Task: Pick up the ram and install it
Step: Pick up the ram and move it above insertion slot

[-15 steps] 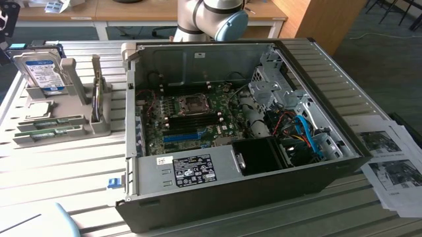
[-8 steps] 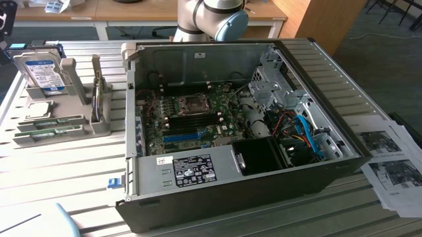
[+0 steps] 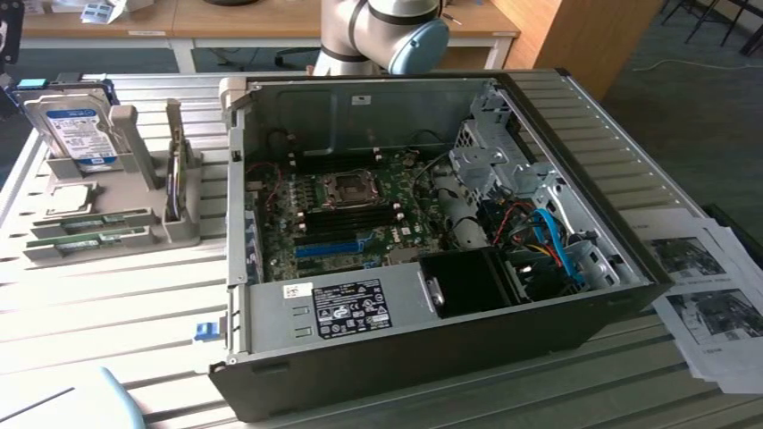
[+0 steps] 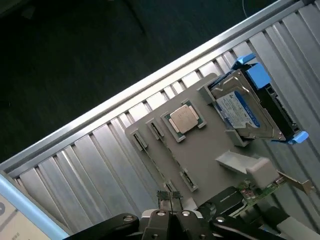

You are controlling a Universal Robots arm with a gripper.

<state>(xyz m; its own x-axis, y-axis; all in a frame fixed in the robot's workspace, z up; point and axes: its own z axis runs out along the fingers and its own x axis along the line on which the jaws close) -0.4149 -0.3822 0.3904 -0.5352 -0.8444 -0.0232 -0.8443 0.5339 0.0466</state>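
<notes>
Green and thin, the ram (image 3: 102, 222) sits low in the grey holder (image 3: 143, 170) on the slatted metal desk (image 3: 120, 304). It is at the exterior view's left, beside the open case (image 3: 417, 357) and apart from it. The holder also carries a drive (image 3: 74, 130) with a blue label, standing nearly upright at its far end, and a CPU (image 3: 70, 198) lying flat between the drive and the ram.

My arm (image 3: 381, 31) shows at the top of the exterior view, behind the case. In the wrist view my hand (image 4: 169, 196) hangs over the holder (image 4: 210, 150), nearest the edge with the narrow slots. The CPU (image 4: 184, 119) and the drive (image 4: 240, 107) lie farther along. I cannot tell whether my hand is open or closed, and I see nothing gripped in it.

Inside the case the motherboard (image 3: 346, 214) lies flat, with a bright blue slot (image 3: 328, 248) near its front edge. Printed papers (image 3: 703, 286) lie on the desk at the exterior view's right.
</notes>
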